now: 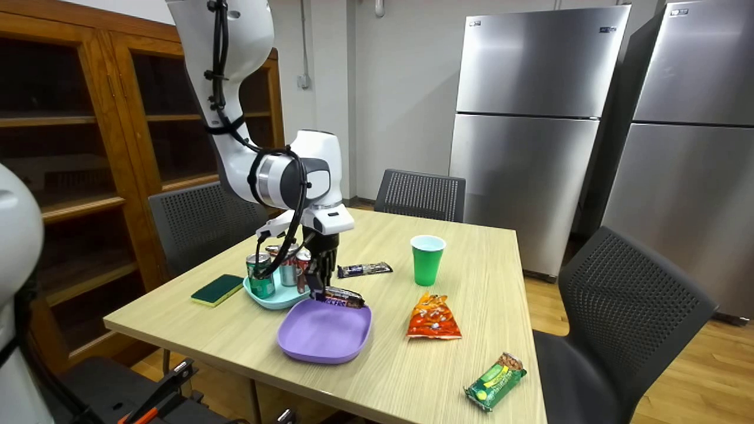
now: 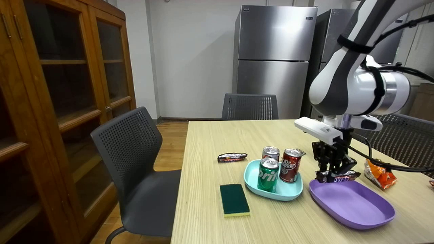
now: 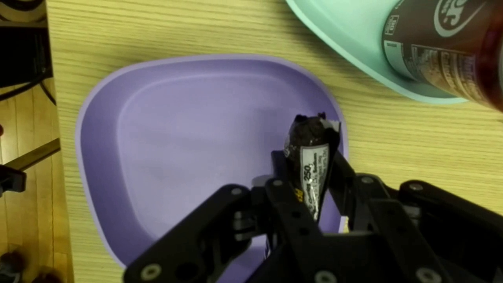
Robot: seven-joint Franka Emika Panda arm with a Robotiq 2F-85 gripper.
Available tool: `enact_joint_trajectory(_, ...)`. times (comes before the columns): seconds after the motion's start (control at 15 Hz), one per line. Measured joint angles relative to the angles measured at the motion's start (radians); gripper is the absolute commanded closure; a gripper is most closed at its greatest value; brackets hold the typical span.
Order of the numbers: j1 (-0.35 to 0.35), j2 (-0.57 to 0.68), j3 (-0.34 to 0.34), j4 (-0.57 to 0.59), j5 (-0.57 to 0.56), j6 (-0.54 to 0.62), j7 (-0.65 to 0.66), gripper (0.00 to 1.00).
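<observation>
My gripper (image 3: 308, 165) is shut on a dark-wrapped Snickers bar (image 3: 314, 173), one finger on each side, seen in the wrist view. A white label with print faces up between the fingers; the bar's near part is hidden by them. In both exterior views the bar (image 1: 347, 298) lies roughly level, low over the rim of a purple plate (image 2: 352, 206). Whether it touches that rim I cannot tell. Nothing lies on the visible part of the plate. Beside it stands a teal plate (image 2: 294, 196) with a green Sprite can (image 2: 268, 178), a Dr Pepper can (image 2: 290, 167) and a silver can (image 2: 271, 152).
A sponge (image 2: 234, 200) lies by the teal plate. Two more wrapped bars are on the table, a dark one (image 1: 365, 270) behind the gripper and another (image 2: 232, 157) farther off. Also there: a green cup (image 1: 427, 262), an orange snack bag (image 1: 434, 318), a green packet (image 1: 496, 381). Chairs surround the table.
</observation>
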Motion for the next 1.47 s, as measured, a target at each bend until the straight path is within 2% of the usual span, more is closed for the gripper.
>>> enact_joint_trajectory(0.4,-0.007,-0.003,-0.002,-0.018,0.0,0.0,-0.005,0.02)
enact_joint_trajectory(0.8,-0.034,-0.061,-0.036,-0.045,-0.015,-0.021,-0.09,0.0)
enact_joint_trajectory(1.07,-0.053,-0.141,-0.097,-0.07,-0.122,-0.074,-0.138,0.0)
enact_joint_trajectory(1.47,-0.143,-0.188,-0.135,-0.089,-0.286,-0.123,-0.353,0.0)
